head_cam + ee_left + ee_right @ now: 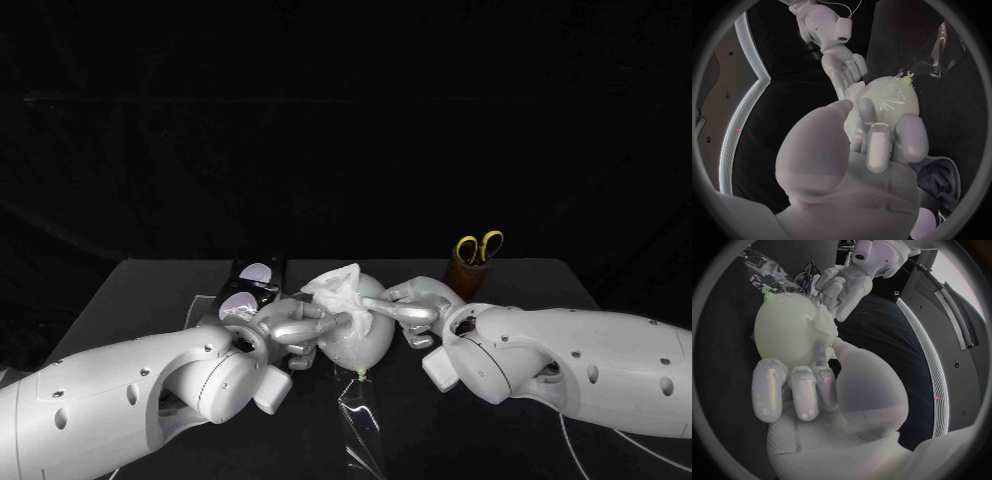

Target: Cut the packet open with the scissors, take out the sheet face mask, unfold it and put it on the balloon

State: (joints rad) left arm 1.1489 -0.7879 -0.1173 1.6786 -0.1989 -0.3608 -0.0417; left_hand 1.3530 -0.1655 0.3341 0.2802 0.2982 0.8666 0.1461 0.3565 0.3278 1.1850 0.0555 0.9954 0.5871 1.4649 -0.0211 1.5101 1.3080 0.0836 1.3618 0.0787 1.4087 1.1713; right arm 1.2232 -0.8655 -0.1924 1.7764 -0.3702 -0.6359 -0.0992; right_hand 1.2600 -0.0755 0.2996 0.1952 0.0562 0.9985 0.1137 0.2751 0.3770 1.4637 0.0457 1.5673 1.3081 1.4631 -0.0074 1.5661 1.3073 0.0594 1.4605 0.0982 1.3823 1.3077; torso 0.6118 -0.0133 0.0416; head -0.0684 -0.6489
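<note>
Closest in, the left arm comes up from the near left corner, and the left robot hand (pixel 300 332) lies against the left side of the balloon (pixel 361 345). Its fingers curl over the pale skin and its thumb tip is close to the mask's lower edge; it seems to grip the mask there. Just behind that hand, on the black counter (pixel 144 290), lies a dark flat thing with two pale ovals on it, probably the packet (pixel 248 288). It is too small to tell whether it has been cut.

The balloon lies in the middle of the counter between the two hands. Its green knot (pixel 361 374) points toward the robot and touches a strip of clear film (pixel 358 415) on the near counter. The mask (pixel 338 285) sits crumpled in a white bunch on the balloon's far end, only partly spread.

At the balloon's right side, the right robot hand (pixel 411 312) pinches the mask's edge between thumb and a finger. Its other fingers are curled in, clear of the balloon.

Farther back and to the right, well apart from the hands, the scissors (pixel 479 247) stand with their yellow handles up in a brown holder (pixel 464 278).
</note>
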